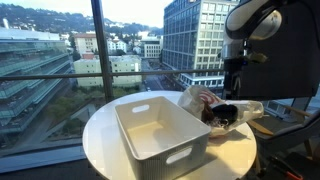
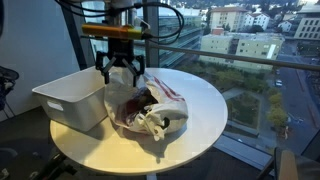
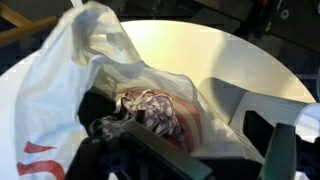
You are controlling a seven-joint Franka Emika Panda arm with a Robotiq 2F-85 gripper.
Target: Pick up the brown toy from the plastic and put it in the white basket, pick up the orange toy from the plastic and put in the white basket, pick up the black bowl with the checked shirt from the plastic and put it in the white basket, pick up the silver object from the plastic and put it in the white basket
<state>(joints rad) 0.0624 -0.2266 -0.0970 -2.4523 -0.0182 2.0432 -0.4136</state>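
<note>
Black bowl (image 1: 221, 116): mostly hidden by checked shirt (image 3: 152, 108) and plastic (image 3: 60, 70); located just below gripper (image 2: 119, 76), jaws spread wide.

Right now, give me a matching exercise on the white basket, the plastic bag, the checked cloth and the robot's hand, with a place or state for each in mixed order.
Things:
1. white basket
2. plastic bag
3. checked cloth
4. hand

Places or states:
A. open, above the bag
B. tucked inside the bag
C. nothing visible in it
D. crumpled on the round table, beside the basket

Pairs: 1-C, 2-D, 3-B, 4-A
</note>
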